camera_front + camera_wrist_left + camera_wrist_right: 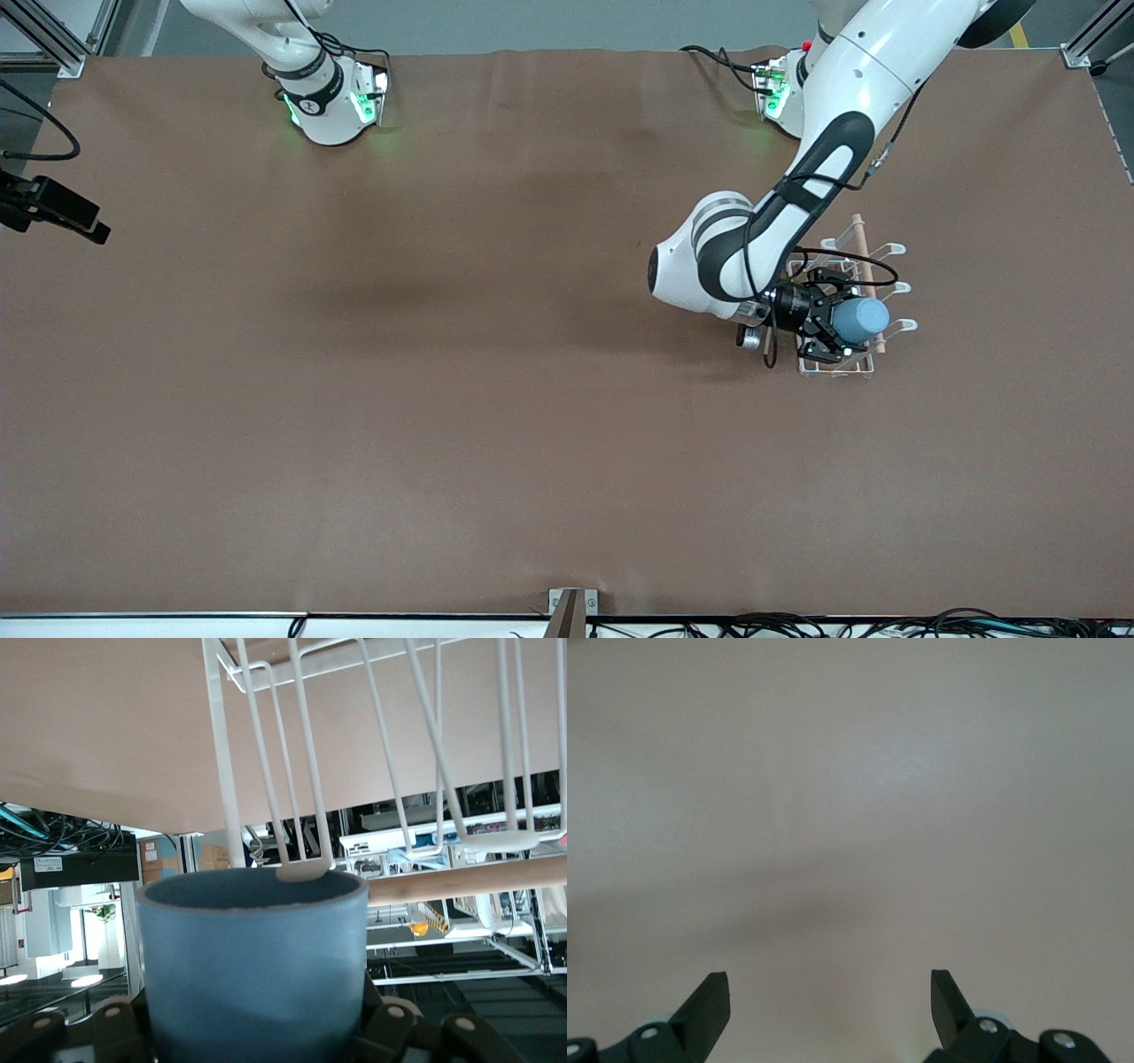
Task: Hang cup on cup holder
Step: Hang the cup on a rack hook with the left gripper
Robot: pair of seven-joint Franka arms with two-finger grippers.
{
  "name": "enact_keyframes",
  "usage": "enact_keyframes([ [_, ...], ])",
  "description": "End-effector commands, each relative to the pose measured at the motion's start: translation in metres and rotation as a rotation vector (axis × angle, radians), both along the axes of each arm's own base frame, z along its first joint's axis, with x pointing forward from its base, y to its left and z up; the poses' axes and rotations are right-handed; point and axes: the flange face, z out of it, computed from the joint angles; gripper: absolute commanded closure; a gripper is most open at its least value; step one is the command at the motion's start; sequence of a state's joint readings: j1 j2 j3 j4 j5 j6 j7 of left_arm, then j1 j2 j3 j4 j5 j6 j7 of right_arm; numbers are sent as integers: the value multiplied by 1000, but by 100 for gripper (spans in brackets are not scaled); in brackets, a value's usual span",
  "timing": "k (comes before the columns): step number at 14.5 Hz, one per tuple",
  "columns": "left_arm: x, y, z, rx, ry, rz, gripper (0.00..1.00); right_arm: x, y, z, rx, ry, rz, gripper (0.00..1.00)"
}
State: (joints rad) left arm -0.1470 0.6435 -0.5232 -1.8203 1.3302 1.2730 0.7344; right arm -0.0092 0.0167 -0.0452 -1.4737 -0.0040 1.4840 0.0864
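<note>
— Nearest the front camera, what do you see on the table [443,399]?

— Mostly bare brown cover. Well up from that edge, toward the left arm's end, stands the cup holder [873,266], a white wire rack with a pale wooden rod [864,252] along its top.

— And the cup?

— The cup [861,321] is up in the air over the cup holder, upside down, blue-grey and plain. The left gripper [831,323] pinches it, fingers pressed against its wall from both sides.

— Is it on a prong?

— Close. From the left wrist, one looped prong [301,870] sits right at the rim of the cup [257,966], its tip at the mouth. I cannot tell whether wire and rim touch. The wooden rod [469,881] runs just beside the cup, and more prongs of the cup holder [416,753] stand along it.

— Where does the left arm come from?

— Its base stands farther from the front camera than the cup holder, and the arm bends down over the table so the wrist is beside the rack.

— What about the other arm?

— It waits. The right gripper [830,1010] hangs over bare table, well apart from the cup holder, its fingers [709,1005] spread wide with nothing between them. In the front view its base, lower arm and gripper show.
</note>
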Motion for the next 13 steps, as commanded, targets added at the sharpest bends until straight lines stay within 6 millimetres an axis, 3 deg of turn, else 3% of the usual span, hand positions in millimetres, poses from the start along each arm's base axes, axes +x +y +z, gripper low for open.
enact_keyframes([
  [1,0,6,-25,10,41,10,94,4,-1,2,-27,-18,73,0],
  [5,-2,8,-34,5,52,24,83,5,1,1,-29,-22,85,0],
  [10,9,7,-13,-84,-36,143,23,5,1,1,-16,-23,82,0],
  [13,13,11,-3,-103,-94,183,8,5,0,1,-16,-17,79,0],
])
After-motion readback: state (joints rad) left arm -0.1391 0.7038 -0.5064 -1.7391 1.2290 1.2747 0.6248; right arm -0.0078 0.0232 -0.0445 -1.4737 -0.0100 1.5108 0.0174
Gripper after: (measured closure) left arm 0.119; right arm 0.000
